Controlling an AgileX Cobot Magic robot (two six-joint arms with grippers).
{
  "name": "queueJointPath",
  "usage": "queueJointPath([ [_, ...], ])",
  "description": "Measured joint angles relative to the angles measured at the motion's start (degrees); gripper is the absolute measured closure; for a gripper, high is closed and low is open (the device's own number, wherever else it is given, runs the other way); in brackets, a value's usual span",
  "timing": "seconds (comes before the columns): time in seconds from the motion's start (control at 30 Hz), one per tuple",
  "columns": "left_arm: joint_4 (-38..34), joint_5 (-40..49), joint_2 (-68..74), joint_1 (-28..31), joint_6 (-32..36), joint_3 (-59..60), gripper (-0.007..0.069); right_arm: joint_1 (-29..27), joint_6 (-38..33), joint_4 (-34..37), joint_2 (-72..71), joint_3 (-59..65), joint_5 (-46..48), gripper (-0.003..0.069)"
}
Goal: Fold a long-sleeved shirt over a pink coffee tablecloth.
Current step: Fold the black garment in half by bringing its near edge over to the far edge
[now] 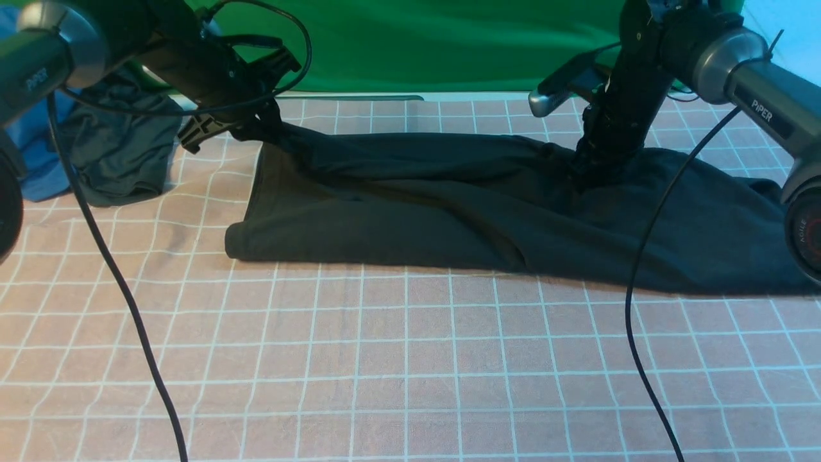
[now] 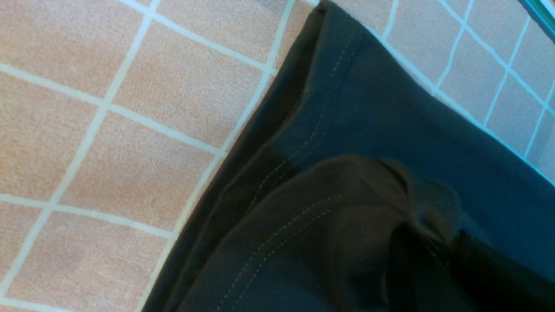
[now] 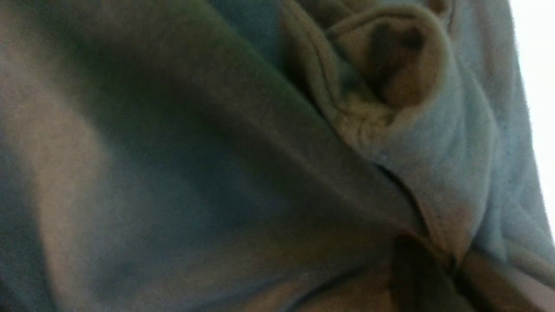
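Front view, left to right. At the far left edge lies a crumpled blue garment (image 1: pixel 35 160), with a smaller dark grey-green garment (image 1: pixel 118 154) slumped against it in soft folds. The left gripper (image 1: pixel 266 125) is clamped on the far left corner of the long-sleeved shirt (image 1: pixel 449 205), lifting that corner into a small peak. The left wrist view shows the pinched part as a hem (image 2: pixel 303 143) with two parallel rows of pale stitching, doubled over itself. The shirt is black, matt and soft-knit. It lies as a long, low band across the far half of the pink coffee tablecloth (image 1: pixel 410 359), with its left end folded square and its right end spreading wider in loose ridges. The tablecloth is dusty pink and finely grained, ruled with thin white squares. Behind it hangs a plain green cloth (image 1: pixel 436 45). The right gripper (image 1: pixel 585 168) is sunk tip-down into the shirt's right part, and puckered cloth hides its jaws, so their set cannot be told.
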Motion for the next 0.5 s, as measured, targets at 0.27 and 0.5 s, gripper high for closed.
queueJointPath([
  [0.27,0.0,-0.2,0.0,0.1,0.2,0.0,0.0578,-0.3,1.2,-0.4,-0.1,-6.2,0.1,0.0601],
  [0.5,-0.1,-2.0,0.0,1.2,0.2,0.0,0.0578,-2.3,3.4,-0.1,-0.9,-9.6,0.1,0.0602],
])
